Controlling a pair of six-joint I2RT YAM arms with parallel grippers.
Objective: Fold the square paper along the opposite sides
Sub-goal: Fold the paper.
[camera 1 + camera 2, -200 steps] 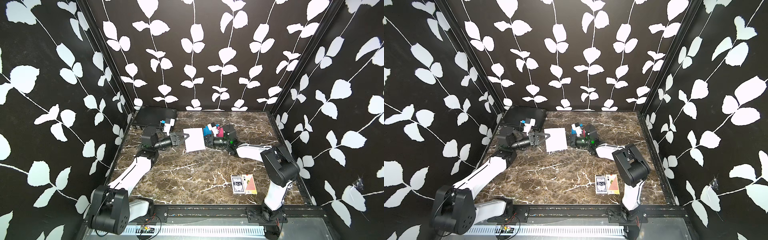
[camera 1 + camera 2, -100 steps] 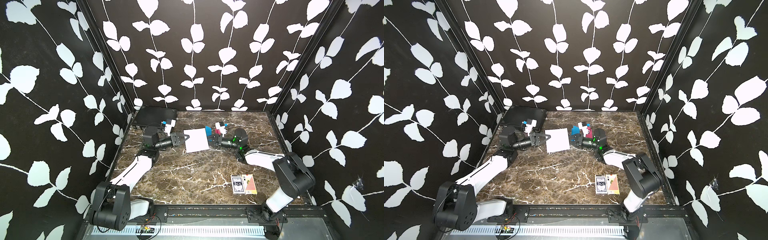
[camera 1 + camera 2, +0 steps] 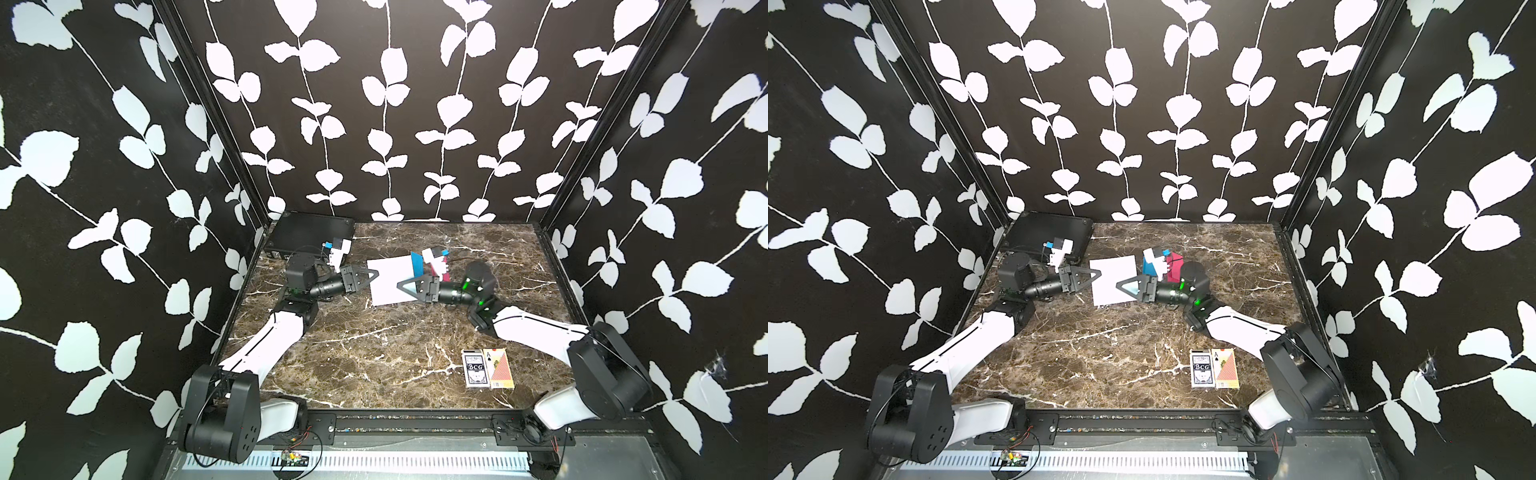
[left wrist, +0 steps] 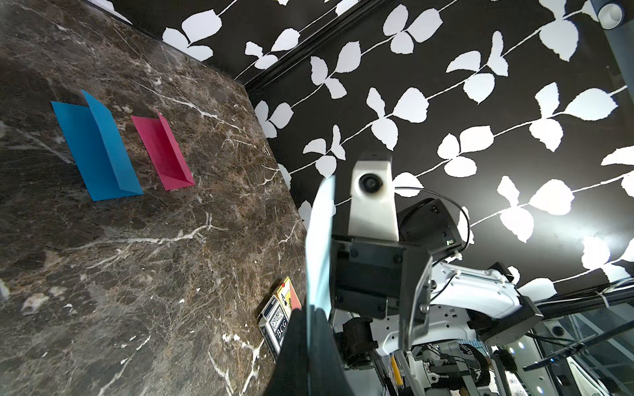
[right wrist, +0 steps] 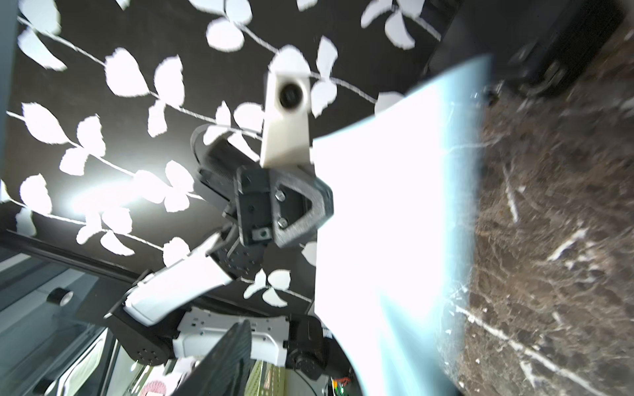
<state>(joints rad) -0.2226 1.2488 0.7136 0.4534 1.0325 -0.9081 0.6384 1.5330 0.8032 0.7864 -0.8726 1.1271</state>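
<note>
while the left hand (image 3: 376, 273) clamps the white paper (image 3: 390, 276), right hand (image 3: 400, 286) apart at its opposite edge, card boxes (image 3: 488, 368) side by side

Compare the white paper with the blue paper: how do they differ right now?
The white paper is one open, bowed sheet; the blue paper is creased in half, its top flap sprung up. The white paper is pinched at an edge by the left gripper; the blue paper lies free on the table. Both are thin sheets toward the table's far side.

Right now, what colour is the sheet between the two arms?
White. The sheet shows best in a top view.
</note>
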